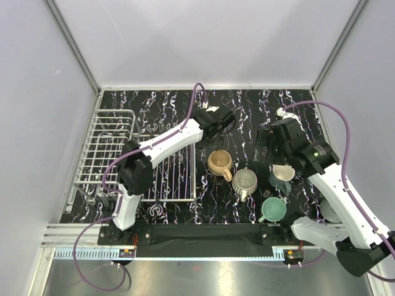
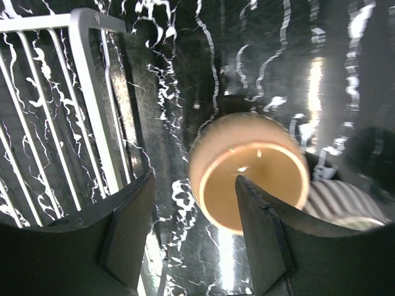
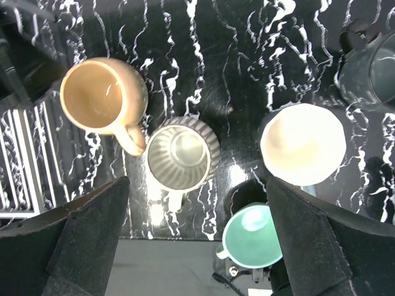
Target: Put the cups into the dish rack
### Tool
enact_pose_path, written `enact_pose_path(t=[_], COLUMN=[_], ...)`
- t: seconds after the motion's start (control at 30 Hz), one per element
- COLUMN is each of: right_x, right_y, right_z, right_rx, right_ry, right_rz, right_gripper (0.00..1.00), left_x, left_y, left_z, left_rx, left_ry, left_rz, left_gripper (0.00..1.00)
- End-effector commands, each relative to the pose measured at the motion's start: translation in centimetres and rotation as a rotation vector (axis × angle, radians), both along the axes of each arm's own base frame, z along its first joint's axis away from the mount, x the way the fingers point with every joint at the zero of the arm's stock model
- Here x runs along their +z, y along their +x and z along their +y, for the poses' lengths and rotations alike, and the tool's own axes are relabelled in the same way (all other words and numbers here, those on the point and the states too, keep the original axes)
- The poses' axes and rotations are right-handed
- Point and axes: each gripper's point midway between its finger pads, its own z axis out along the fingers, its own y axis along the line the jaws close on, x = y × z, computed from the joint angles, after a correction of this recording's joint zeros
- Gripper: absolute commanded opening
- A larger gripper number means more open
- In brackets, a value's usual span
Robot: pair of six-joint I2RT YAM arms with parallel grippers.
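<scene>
The left gripper (image 2: 194,183) hangs with its jaws about half open over the peach-tan cup (image 2: 253,179), which stands upright on the dark marbled table (image 1: 247,105) just right of the dish rack (image 1: 108,154). The right gripper (image 3: 197,191) is wide apart, above the ribbed cup (image 3: 182,154), the mint green cup (image 3: 253,235) and a grey-teal cup (image 3: 302,145) with a pale inside, all upright on the table well right of the rack

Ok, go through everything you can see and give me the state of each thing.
Peach-tan mug: upright, empty, on the table.
Ribbed grey mug: upright, empty.
Mint green mug: upright, empty.
Grey-teal mug with pale inside: upright, empty.
Second grey-teal mug: upright, partly out of view.
Dish rack: holds no cups.
Left gripper: jaws open, empty, above the peach-tan mug.
Right gripper: jaws open, empty.
</scene>
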Motion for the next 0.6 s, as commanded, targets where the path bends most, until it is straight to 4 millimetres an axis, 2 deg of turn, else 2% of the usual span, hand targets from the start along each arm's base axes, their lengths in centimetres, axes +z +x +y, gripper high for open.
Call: enact_pose_path(t=[0.0, 0.17, 0.33, 0.47, 0.57], right_x=[0.2, 0.5, 0.2, 0.1, 0.0], right_y=[-0.6, -0.7, -0.9, -1.2, -1.5], right_z=[0.3, 0.7, 1.5, 1.3, 1.1], right_rx=[0.035, 0.057, 0.082, 0.080, 0.076], right_ry=[0.030, 0.050, 0.087, 0.086, 0.087], right_rz=[-0.005, -0.010, 0.002, 0.003, 0.006], right_gripper=[1.00, 1.00, 1.00, 1.00, 1.00], left_x=[0.8, -2.1, -3.1, -3.5, -4.5], left_y=[0.6, -0.6, -1.1, -1.6, -1.9], left_z=[-0.3, -0.2, -0.7, -0.8, -1.0], left_rx=[-0.022, -0.027, -0.033, -0.046, -0.055], left_ry=[-0.008, 0.002, -0.006, -0.010, -0.009], left_rz=[-0.010, 0.052, 0.060, 0.064, 0.086], left_gripper=[0.59, 0.57, 0.53, 0.54, 0.54])
